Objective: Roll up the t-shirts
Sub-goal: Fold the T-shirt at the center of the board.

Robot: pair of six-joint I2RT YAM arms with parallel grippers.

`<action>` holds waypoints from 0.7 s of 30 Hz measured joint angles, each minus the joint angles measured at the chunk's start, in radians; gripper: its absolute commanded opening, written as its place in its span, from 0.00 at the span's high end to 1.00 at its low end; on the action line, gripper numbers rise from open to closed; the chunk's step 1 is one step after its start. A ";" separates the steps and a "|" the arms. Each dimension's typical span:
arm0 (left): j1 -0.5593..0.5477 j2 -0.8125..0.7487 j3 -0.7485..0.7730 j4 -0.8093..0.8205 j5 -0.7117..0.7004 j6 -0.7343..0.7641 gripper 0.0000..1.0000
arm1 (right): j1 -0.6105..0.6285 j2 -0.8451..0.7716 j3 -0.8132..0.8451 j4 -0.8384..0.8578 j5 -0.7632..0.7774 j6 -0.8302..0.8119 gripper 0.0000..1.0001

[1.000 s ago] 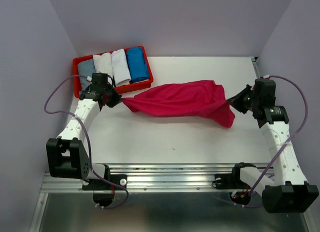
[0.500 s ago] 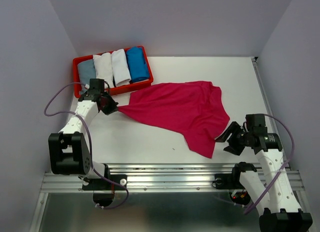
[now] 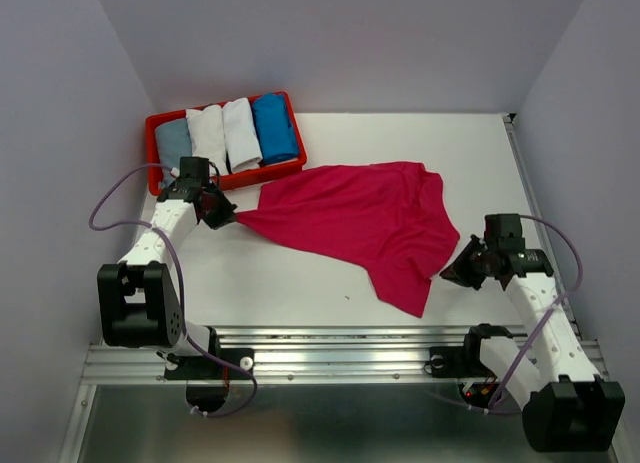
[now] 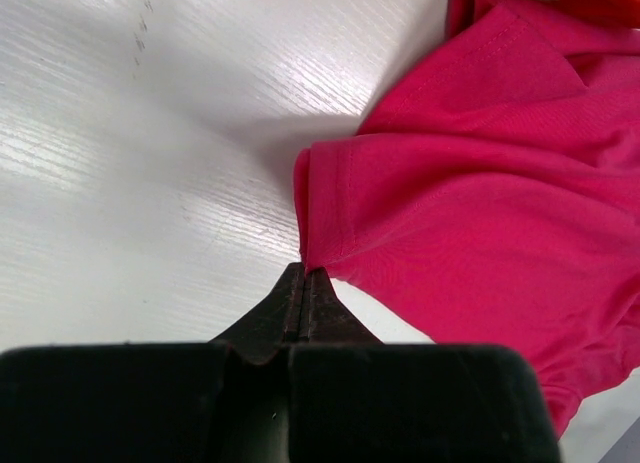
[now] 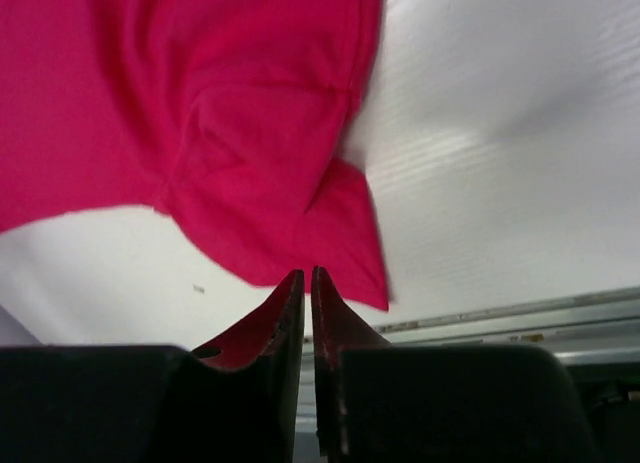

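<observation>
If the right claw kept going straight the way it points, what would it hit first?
Probably the pink t-shirt, whose corner lies just ahead of the right gripper; depth is unclear.

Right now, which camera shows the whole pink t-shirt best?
The top external view: the pink t-shirt lies spread on the table, almost entirely visible. The left wrist view shows only part of it, with a hemmed corner pinched by the left gripper; the right wrist view shows just part of it too, with its near corner beyond the right gripper.

The pink t-shirt [image 4: 480, 183] runs past the top and side edges of both wrist views.
</observation>
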 measured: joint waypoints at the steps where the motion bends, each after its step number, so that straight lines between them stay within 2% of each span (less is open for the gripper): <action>1: 0.000 0.000 0.000 0.001 0.001 0.000 1.00 | 0.000 0.032 -0.008 0.039 0.016 0.010 0.90; 7: 0.000 0.000 -0.001 0.002 0.005 0.006 1.00 | 0.000 0.308 -0.003 0.257 0.148 0.026 0.99; 13: 0.000 0.000 -0.008 0.001 0.007 0.014 1.00 | 0.000 0.611 0.075 0.409 0.262 0.003 0.99; 21: 0.000 0.000 -0.011 0.000 0.009 0.026 1.00 | 0.000 0.830 0.279 0.493 0.399 -0.039 0.99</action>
